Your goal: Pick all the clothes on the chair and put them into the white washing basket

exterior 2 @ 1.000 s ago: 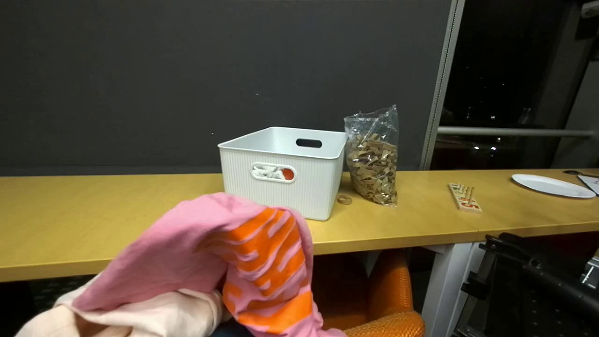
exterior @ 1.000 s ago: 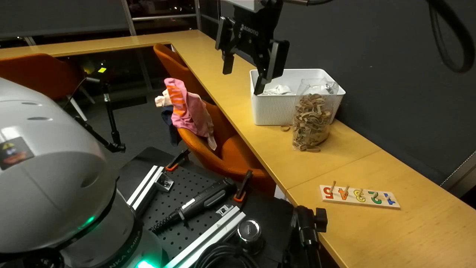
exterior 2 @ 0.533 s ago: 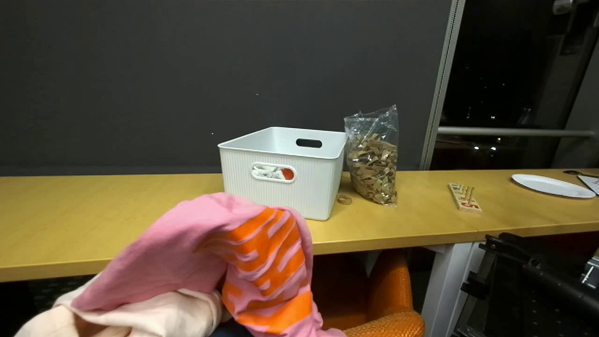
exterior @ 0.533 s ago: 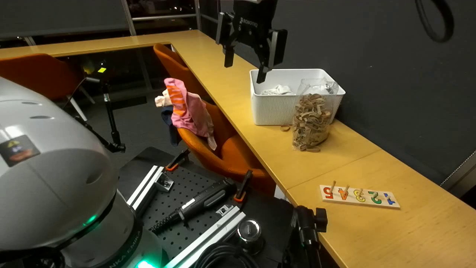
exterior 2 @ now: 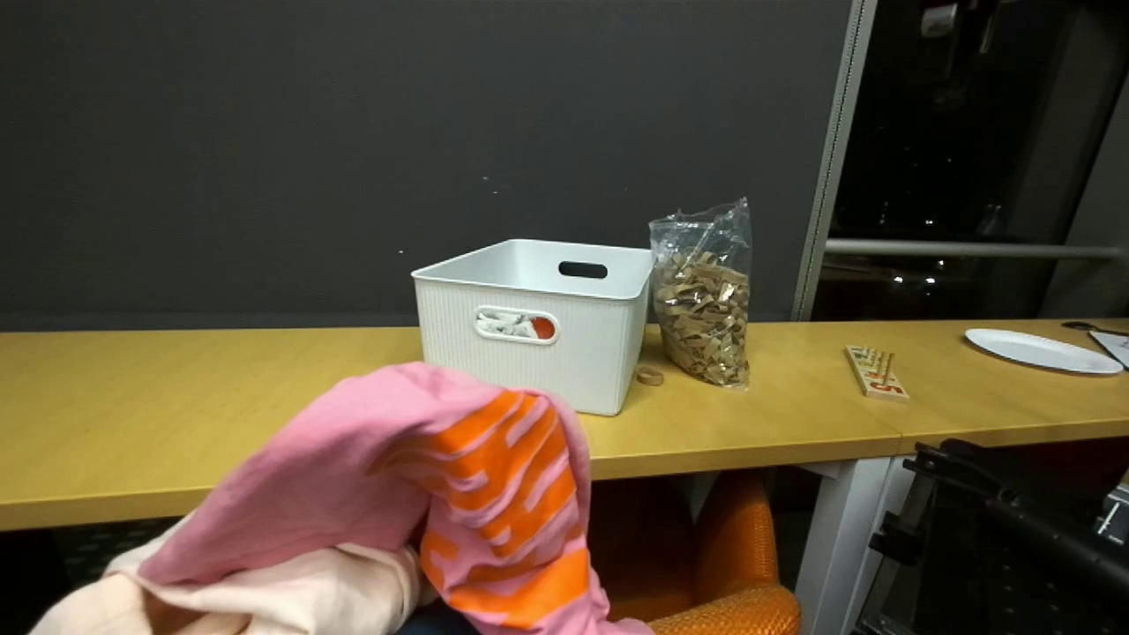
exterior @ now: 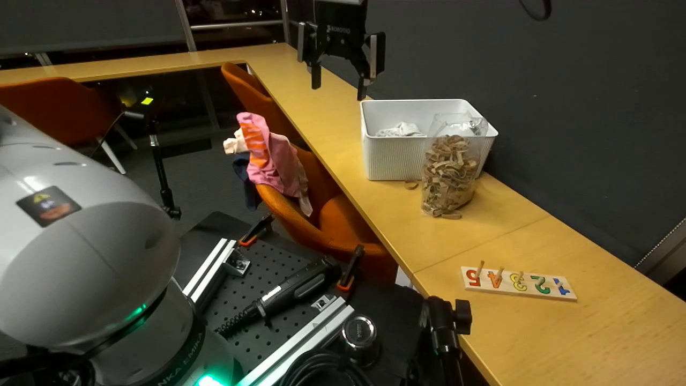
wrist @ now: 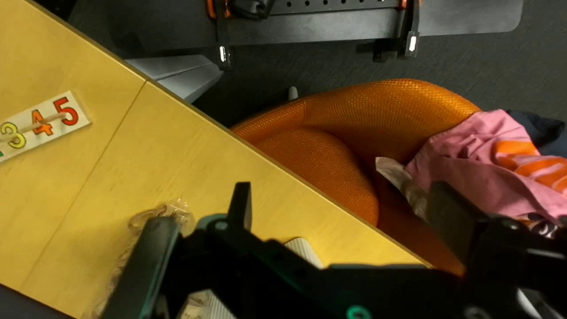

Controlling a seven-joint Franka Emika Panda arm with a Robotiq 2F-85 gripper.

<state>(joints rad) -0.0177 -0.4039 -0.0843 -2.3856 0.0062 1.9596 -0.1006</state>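
Observation:
A pink cloth with orange print (exterior: 276, 161) hangs over the orange chair (exterior: 348, 220); it also shows in the wrist view (wrist: 478, 173). A cream cloth (exterior 2: 291, 591) and a navy cloth (wrist: 538, 133) lie under and beside it. The white basket (exterior: 394, 158) stands on the table with a white cloth (exterior: 402, 130) inside; through its handle hole (exterior 2: 516, 325) white and red show. My gripper (exterior: 339, 86) is open and empty, in the air above the table beside the basket. In the wrist view its fingers (wrist: 342, 195) are wide apart, and they partly hide the basket and clothes.
A clear bag of brown bands (exterior: 451, 171) stands against the basket. A number peg board (exterior: 519, 283) lies on the table (exterior: 536, 230). The black cart (exterior: 300, 257) carries clamps and a tool. A paper plate (exterior 2: 1041, 350) lies farther along the table.
In an exterior view my gripper has moved left and up, away from above the basket. It stays open. The clothes and the basket have not moved.

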